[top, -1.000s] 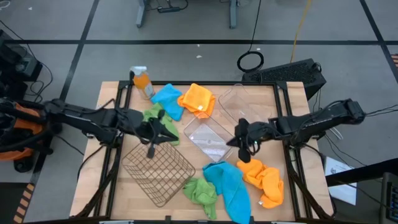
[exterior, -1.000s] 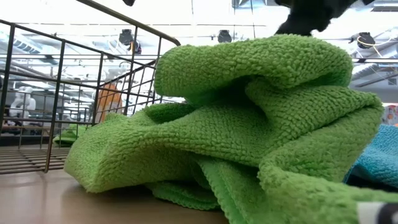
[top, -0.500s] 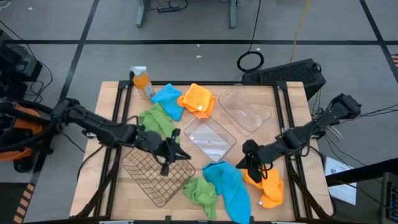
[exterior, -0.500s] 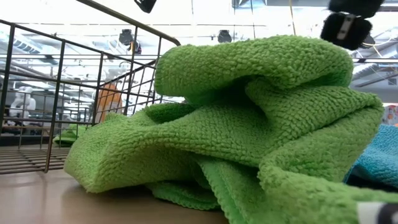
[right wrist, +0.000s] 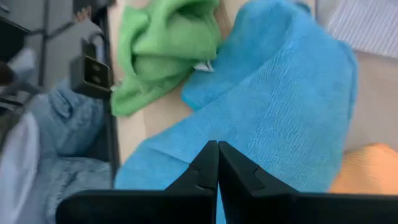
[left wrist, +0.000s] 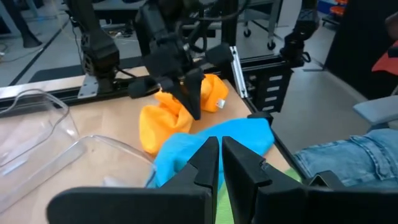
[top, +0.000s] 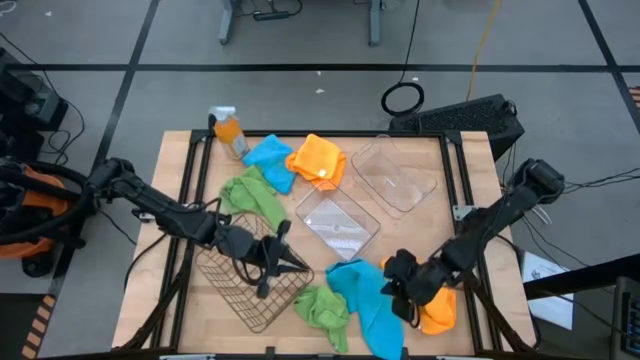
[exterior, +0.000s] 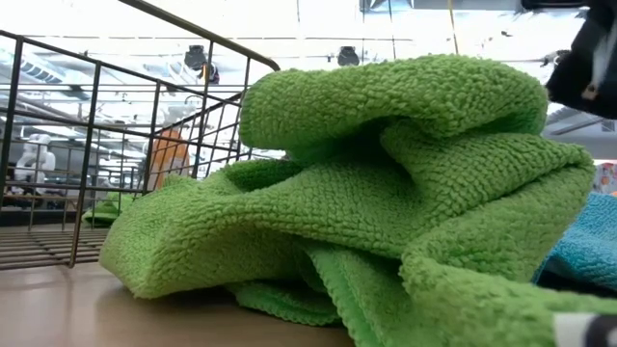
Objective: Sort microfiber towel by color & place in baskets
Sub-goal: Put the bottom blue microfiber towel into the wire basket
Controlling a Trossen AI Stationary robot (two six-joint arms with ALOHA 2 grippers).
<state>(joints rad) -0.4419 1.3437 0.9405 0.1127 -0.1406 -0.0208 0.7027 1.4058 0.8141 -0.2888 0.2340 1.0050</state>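
Blue towel [top: 365,295] under right gripper [top: 397,300], fingers pressed together, holding nothing; left gripper [top: 290,266] over wire basket [top: 255,272], fingers nearly together, empty.

A crumpled green towel [exterior: 386,193] fills most of the low view, lying on the wooden tabletop [exterior: 58,308]. To its left stands the dark wire basket [exterior: 96,145], its bars touching or just beside the towel's edge. Through those bars an orange shape [exterior: 169,154] shows. At the towel's right edge lies a blue towel [exterior: 588,246]. Above the towel's right end hangs a dark robot part [exterior: 593,67].
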